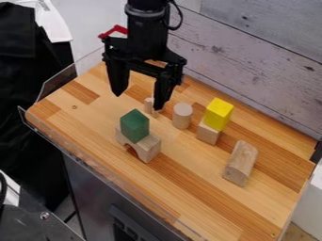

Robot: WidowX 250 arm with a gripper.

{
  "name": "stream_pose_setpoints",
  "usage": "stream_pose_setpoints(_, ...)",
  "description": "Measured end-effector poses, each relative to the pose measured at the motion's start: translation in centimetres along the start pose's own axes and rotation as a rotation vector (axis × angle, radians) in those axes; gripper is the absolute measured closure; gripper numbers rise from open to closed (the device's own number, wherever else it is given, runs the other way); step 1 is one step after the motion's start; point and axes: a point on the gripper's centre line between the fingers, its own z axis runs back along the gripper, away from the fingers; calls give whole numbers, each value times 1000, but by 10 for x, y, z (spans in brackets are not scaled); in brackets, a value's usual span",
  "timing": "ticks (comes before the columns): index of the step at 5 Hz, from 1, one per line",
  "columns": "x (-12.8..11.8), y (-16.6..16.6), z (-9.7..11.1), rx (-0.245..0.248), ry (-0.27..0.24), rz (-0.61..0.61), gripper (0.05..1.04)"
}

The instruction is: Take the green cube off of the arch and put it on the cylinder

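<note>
Cube [134,126] — green, atop arch [148,147]

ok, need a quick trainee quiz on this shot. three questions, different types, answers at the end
1. True or false: the yellow block sits directly on the tabletop.

2. What is the green cube resting on?
a) the half-round block
b) the arch
c) the yellow block

3. Fill in the blank: the two fingers of the gripper are ____ (open / shut).

Key:
1. False; the yellow block sits on a plain wooden block.
2. b
3. open
</note>
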Motion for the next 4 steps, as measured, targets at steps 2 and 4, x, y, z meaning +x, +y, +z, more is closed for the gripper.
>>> stream_pose_setpoints(2,-5,2,-12,-6,26,-11,84)
stream_pose_setpoints(4,-5,4,-14,3,21,-28,84)
